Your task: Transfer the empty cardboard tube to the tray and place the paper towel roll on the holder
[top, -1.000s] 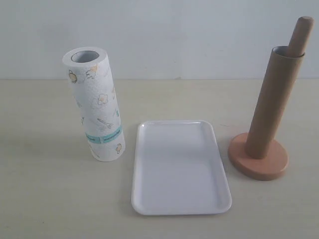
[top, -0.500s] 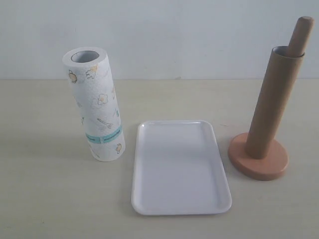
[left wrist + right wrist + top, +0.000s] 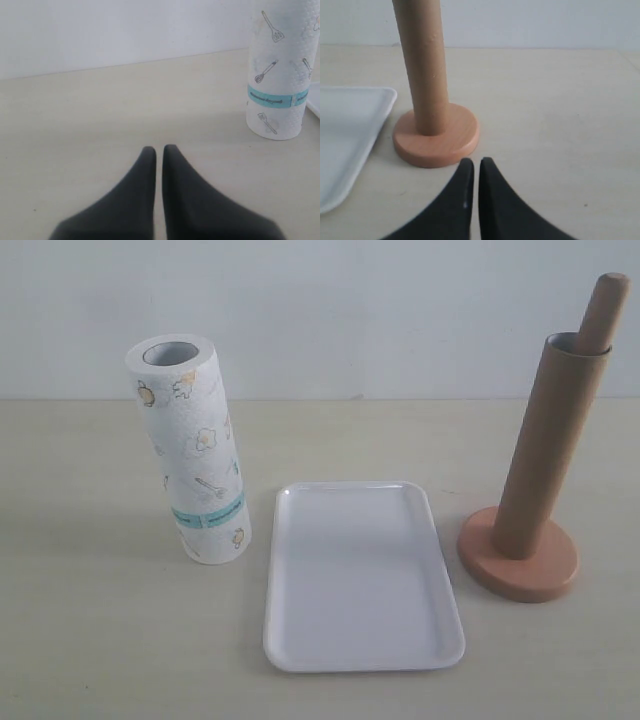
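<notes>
We find the slim, plain brown cardboard tube (image 3: 545, 445) sleeved over the rod of the light-brown wooden holder (image 3: 520, 575), right of the flat white plastic tray (image 3: 355, 580). Its long axis stands near-upright, open end up. It hides the rod; only the rounded tip shows. The printed white paper towel roll (image 3: 195, 455) stands left of the tray. The left gripper (image 3: 159, 149) and right gripper (image 3: 472, 161) are closed - holding nothing.

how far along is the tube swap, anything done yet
Nothing looks done: the plain brown cardboard tube sits over the rod of the light-brown wooden holder, and the flat white plastic tray is bare. Nothing in hand: left gripper and right gripper are shut, empty. Left: tube to the tray, then the printed white paper towel roll, standing beside the tray, onto the holder.
</notes>
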Robot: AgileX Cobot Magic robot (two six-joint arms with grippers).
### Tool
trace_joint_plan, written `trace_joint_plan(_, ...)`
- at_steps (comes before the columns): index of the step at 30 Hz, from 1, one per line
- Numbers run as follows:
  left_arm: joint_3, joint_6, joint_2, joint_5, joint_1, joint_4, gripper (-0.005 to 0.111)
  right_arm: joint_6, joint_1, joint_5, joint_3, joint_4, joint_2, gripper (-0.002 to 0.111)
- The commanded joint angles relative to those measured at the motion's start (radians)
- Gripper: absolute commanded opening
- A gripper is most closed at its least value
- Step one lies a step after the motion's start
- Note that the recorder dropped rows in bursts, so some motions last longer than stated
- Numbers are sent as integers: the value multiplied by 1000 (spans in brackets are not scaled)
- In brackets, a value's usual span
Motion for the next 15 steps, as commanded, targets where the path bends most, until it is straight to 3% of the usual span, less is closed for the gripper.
trace_joint_plan(1, 3, -3, -3, -7, 2, -8, 4, -147, 2, -23, -1, -152, -5, 5)
trace_joint_plan(15, 3, -3, -3, -7, 2, -8, 4, -156, 2, -27, -1, -179, -5, 5)
